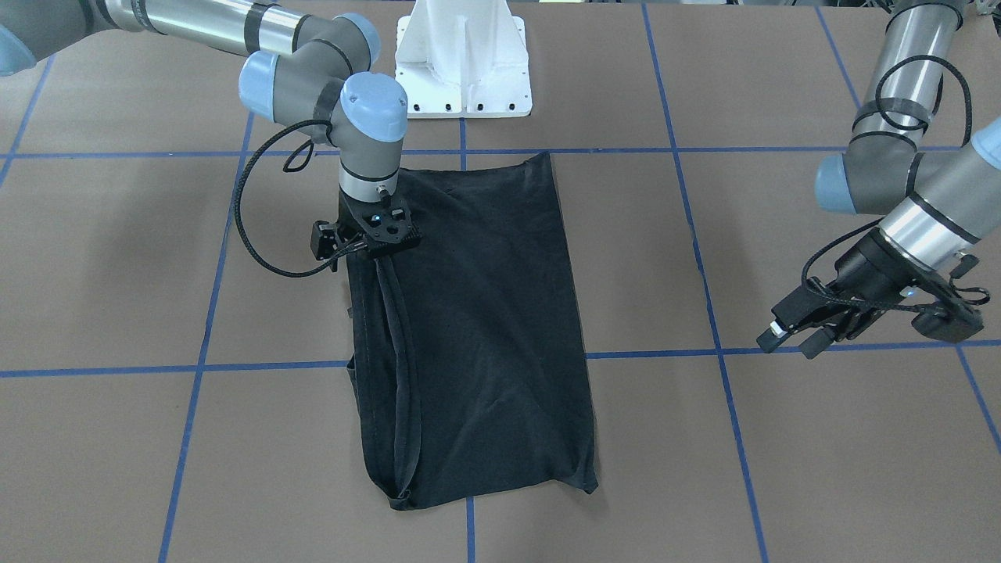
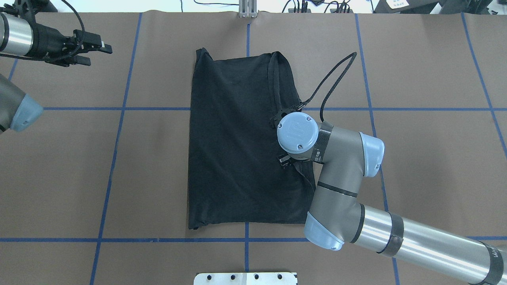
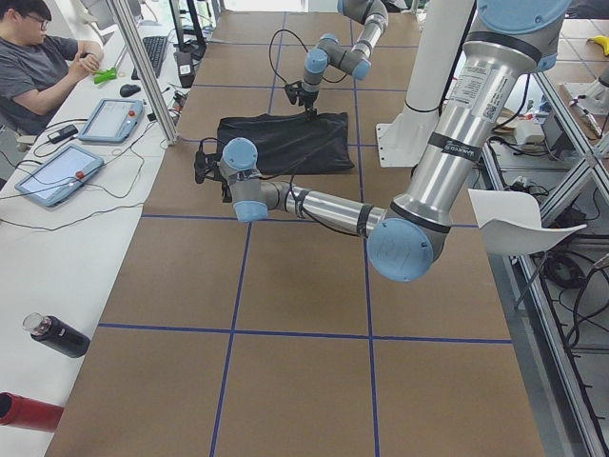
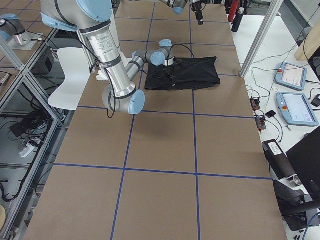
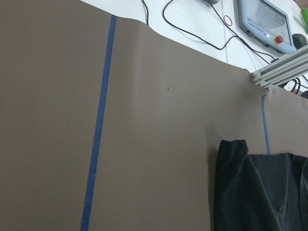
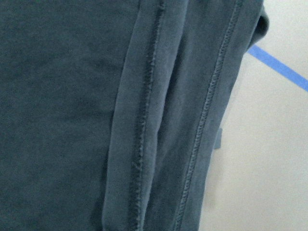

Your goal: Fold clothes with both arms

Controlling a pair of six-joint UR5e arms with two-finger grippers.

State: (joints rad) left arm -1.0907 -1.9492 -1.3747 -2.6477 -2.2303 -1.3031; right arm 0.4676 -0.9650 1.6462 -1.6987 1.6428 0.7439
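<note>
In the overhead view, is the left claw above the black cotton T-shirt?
No. The left claw hangs over the bare brown table surface, well apart from the black cotton T-shirt lying at the middle.

Black T-shirt (image 2: pixel 233 150) beneath right arm (image 2: pixel 340 190), perhaps touching

No text is reading clearly anywhere; a label on the left arm (image 3: pixel 463 86) is showing too blurred to read
</note>
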